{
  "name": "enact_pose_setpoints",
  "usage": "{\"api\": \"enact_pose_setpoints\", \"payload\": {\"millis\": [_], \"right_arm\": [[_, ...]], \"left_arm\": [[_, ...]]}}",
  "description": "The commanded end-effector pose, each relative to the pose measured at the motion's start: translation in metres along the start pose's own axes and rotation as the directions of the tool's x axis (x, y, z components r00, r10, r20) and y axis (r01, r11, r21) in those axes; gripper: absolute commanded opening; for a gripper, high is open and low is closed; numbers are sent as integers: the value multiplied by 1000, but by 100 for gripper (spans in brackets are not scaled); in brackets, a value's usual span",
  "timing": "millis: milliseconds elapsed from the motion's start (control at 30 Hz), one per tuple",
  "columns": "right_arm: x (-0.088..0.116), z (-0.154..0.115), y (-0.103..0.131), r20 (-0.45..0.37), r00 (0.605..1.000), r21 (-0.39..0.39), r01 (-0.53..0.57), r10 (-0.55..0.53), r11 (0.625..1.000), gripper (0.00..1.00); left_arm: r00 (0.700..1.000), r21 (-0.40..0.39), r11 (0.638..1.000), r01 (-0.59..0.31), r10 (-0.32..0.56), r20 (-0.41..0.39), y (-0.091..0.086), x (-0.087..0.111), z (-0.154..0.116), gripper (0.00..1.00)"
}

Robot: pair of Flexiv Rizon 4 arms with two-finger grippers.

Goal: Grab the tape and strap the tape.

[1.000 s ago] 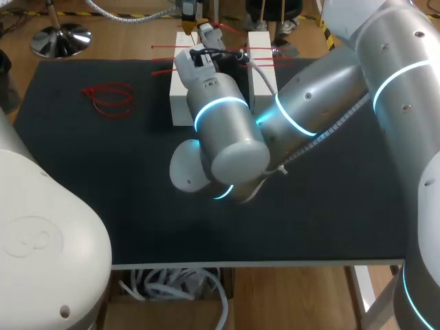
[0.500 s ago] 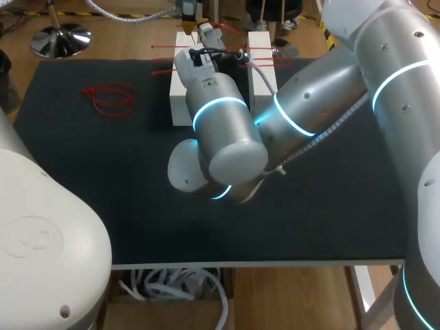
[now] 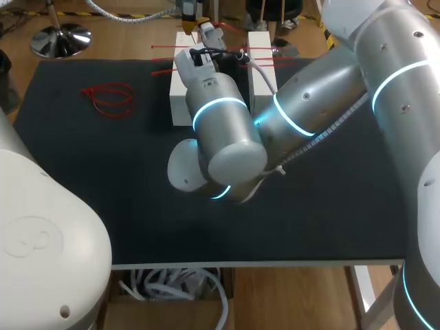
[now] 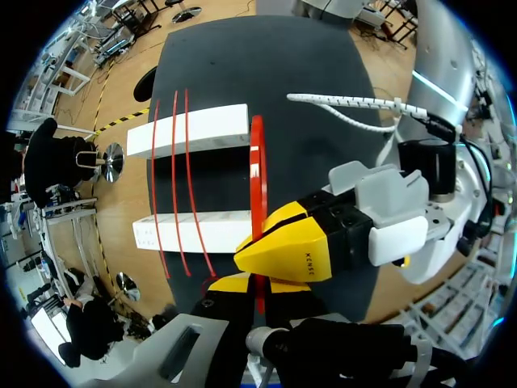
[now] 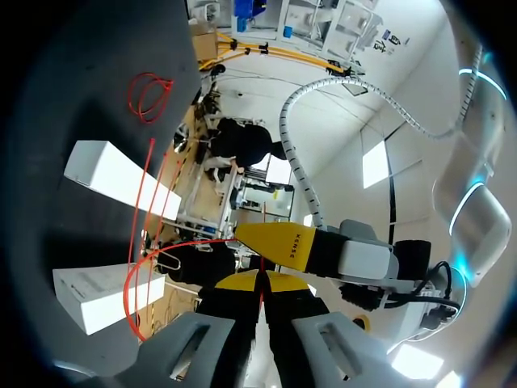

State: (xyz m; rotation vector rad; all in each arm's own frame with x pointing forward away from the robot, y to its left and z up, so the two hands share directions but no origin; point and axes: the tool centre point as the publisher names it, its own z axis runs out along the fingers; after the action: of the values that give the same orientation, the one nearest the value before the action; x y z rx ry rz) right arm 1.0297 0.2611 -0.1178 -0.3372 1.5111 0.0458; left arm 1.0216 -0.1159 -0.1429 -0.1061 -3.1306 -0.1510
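One red tie [image 4: 257, 162], pinched by both grippers.
From above, my right arm [image 3: 302, 110] reaches to the far white blocks [image 3: 180, 103], and the right gripper [image 3: 208, 38] sits over them. In the left wrist view the tie runs in a curve away from the left gripper [image 4: 257, 289], past the ends of both blocks. The left gripper is squeezed tight on its near end, and the right gripper pinches it just ahead. In the right wrist view the tie bends round in a loop beside the right gripper. I think opening the right gripper comes next.
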Motion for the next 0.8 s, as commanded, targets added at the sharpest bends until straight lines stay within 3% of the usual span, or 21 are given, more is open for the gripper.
{"api": "enact_pose_setpoints", "payload": {"millis": [33, 200, 233, 333, 433, 500, 700, 800], "right_arm": [[-2, 0, -1, -3, 1000, -1, 5, -5, 1000, 0], [-2, 0, -1, 1, 1000, 0, 5, -5, 1000, 0], [-2, 0, -1, 1, 1000, -1, 6, -6, 1000, 14], [-2, 0, -1, 0, 1000, -1, 5, -5, 1000, 5], [-2, 0, -1, 0, 1000, -1, 5, -5, 1000, 12], [-2, 0, -1, -1, 1000, -1, 4, -4, 1000, 6], [-2, -1, -3, -2, 1000, 1, 3, -3, 1000, 19], [-2, -1, -4, -1, 1000, 3, 3, -3, 1000, 19]], "left_arm": [[1000, -2, 1000, 1, -1, 0, 0, 1, 0, 0], [1000, -2, 1000, 1, -1, 0, 0, 1, 0, 0], [1000, -2, 1000, 1, -1, 0, 0, 1, 0, 0], [1000, -2, 1000, 1, -1, 0, 0, 1, 0, 0], [1000, -2, 1000, 1, -1, 0, 0, 1, 0, 0], [1000, -2, 1000, 1, -1, 0, 0, 1, 0, 0], [1000, -2, 1000, 1, -1, 0, 0, 1, 0, 0], [1000, -2, 1000, 1, -1, 0, 0, 1, 0, 0]]}}
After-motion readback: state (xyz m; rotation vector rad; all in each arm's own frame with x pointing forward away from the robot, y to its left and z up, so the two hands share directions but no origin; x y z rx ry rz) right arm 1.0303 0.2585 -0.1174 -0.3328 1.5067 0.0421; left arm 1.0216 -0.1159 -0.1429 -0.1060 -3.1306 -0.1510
